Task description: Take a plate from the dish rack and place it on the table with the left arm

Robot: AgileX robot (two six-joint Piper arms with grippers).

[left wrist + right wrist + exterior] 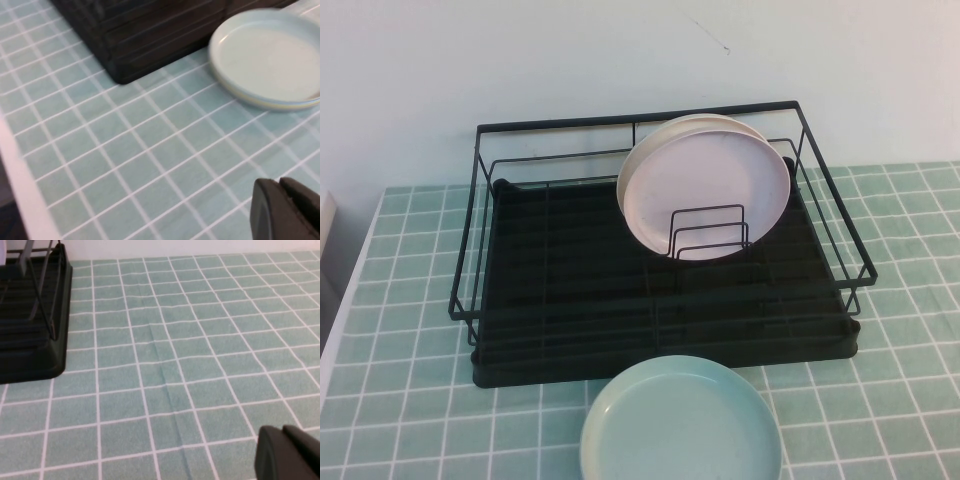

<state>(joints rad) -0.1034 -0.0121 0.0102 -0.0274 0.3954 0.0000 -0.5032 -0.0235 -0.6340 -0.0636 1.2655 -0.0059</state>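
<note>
The pale mint-green plate lies flat on the tiled table, just in front of the black dish rack. Neither arm shows in the high view. In the left wrist view the plate rests beside the rack's corner. My left gripper hovers over bare tiles, apart from the plate, shut with nothing held. My right gripper is shut and empty above the tiles, off to the side of the rack's end.
A pale pink plate stands upright in the rack's wire dividers, with a cream plate close behind it. The table's white edge runs along the left side. A white wall stands behind the rack.
</note>
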